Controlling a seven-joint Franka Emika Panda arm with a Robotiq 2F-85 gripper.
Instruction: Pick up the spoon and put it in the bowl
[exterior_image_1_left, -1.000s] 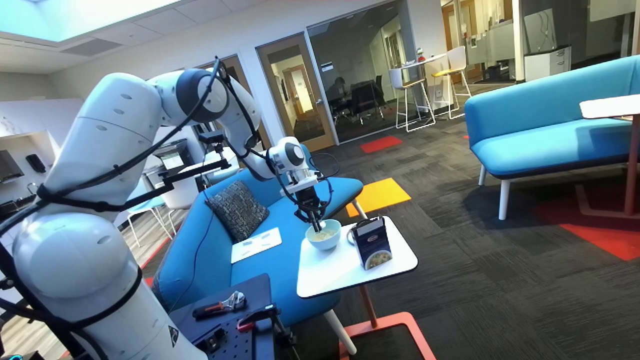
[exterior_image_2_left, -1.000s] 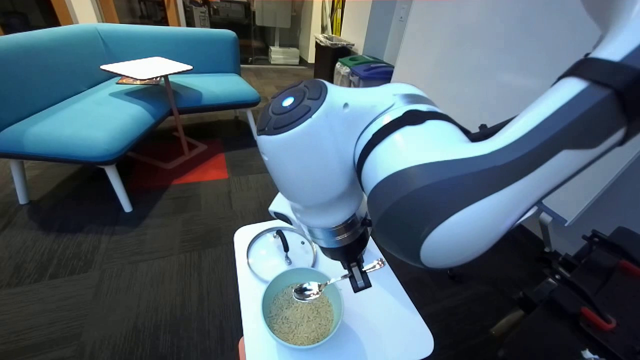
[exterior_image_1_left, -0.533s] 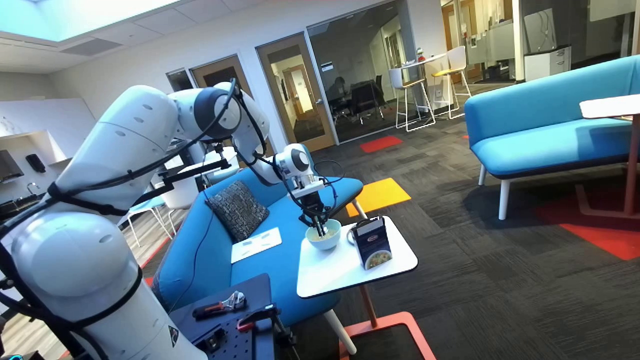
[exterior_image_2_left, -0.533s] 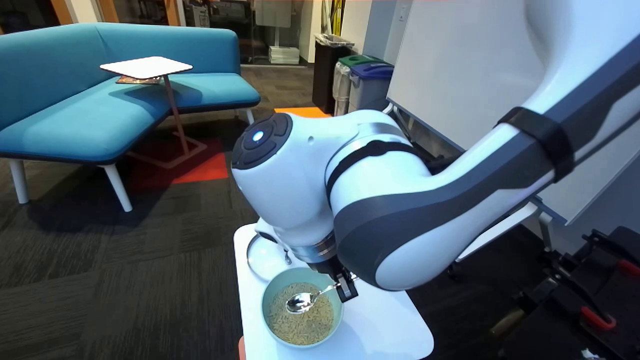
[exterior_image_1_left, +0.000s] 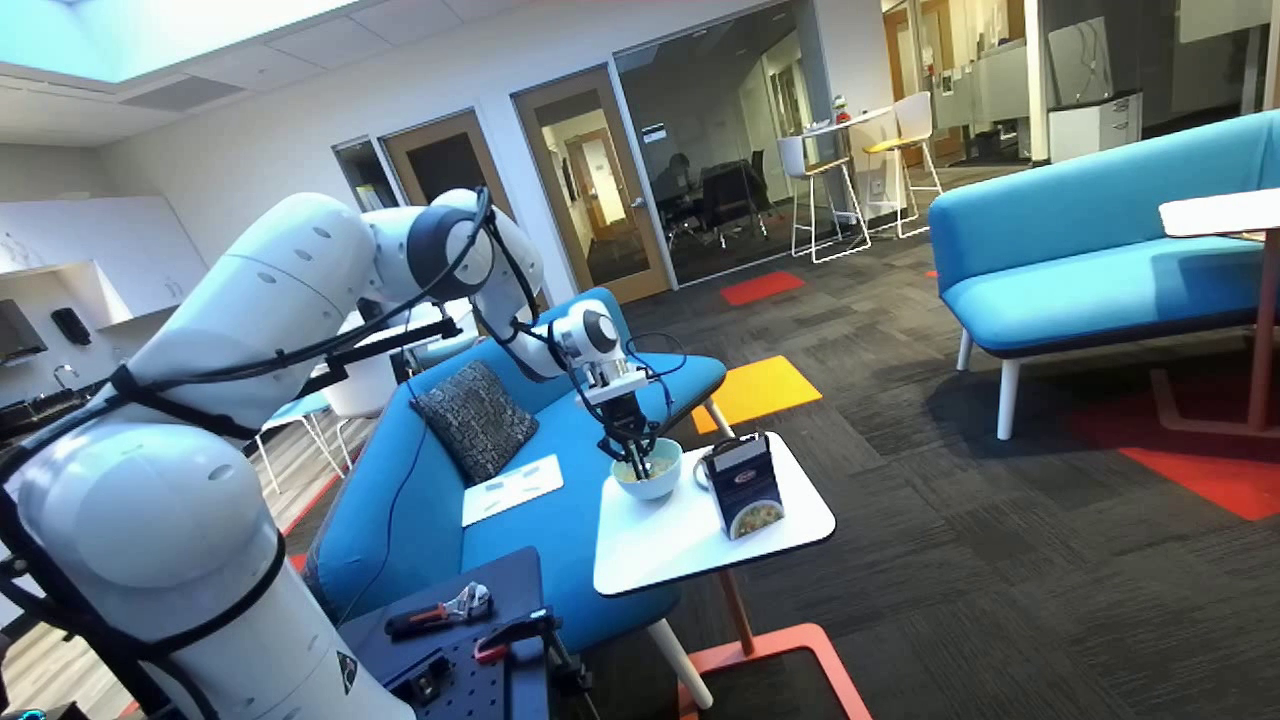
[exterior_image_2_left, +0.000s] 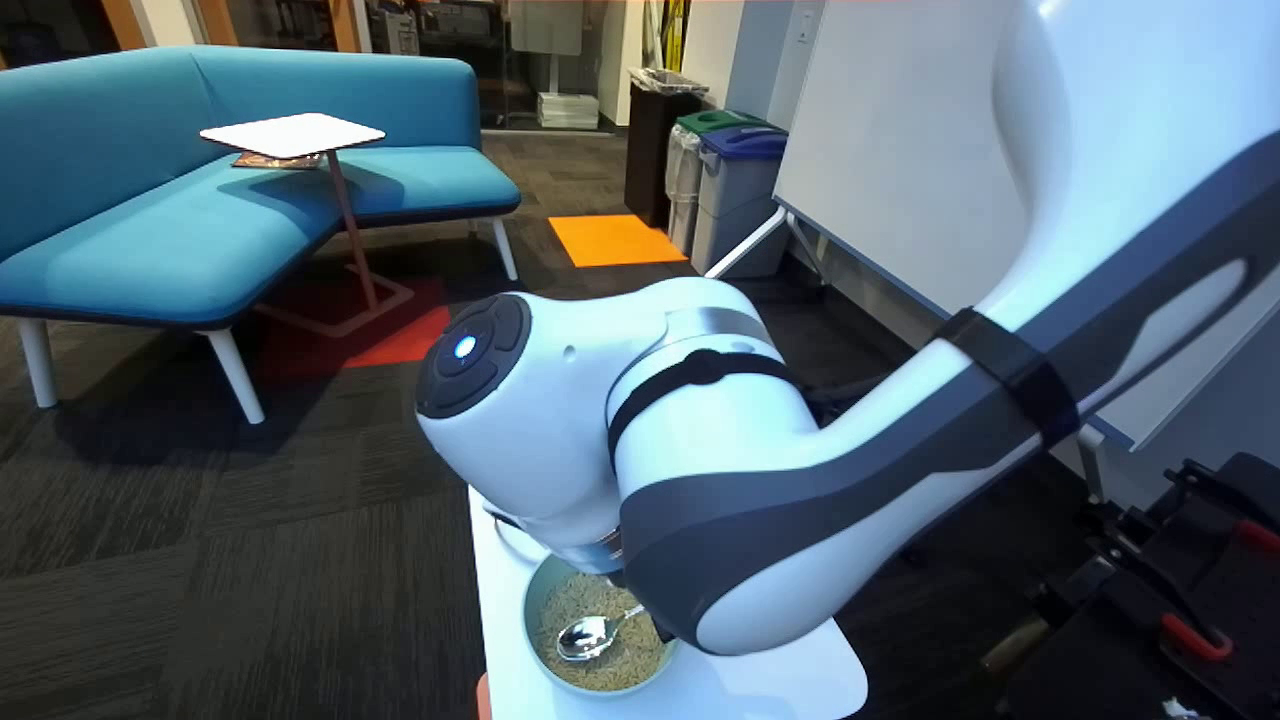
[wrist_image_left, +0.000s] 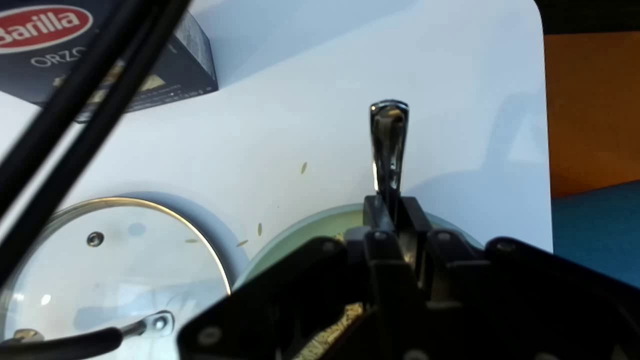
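The bowl (exterior_image_1_left: 650, 488) is round, pale outside and greenish inside, and holds dry orzo; it stands on the white table. It also shows in an exterior view (exterior_image_2_left: 537, 615) and in the wrist view (wrist_image_left: 285, 242). My gripper (wrist_image_left: 395, 210) is shut on the handle of the silver spoon (wrist_image_left: 388, 142), whose handle end sticks out past the fingertips. The spoon's head (exterior_image_2_left: 587, 637) is over the orzo inside the bowl; I cannot tell if it touches the grains. In an exterior view the fingers (exterior_image_1_left: 641, 470) are down at the bowl; in another the arm hides them.
A dark blue orzo box (exterior_image_1_left: 748, 490) stands beside the bowl on the white table (exterior_image_1_left: 655, 550); it also shows in the wrist view (wrist_image_left: 170, 75). A glass lid (wrist_image_left: 125, 260) lies next to the bowl. A few loose grains (wrist_image_left: 304, 168) lie on the table.
The arm has moved down and toward the bowl, carrying the spoon. The spoon's head has shifted lower and farther in over the orzo. The arm now covers most of the lid in an exterior view.
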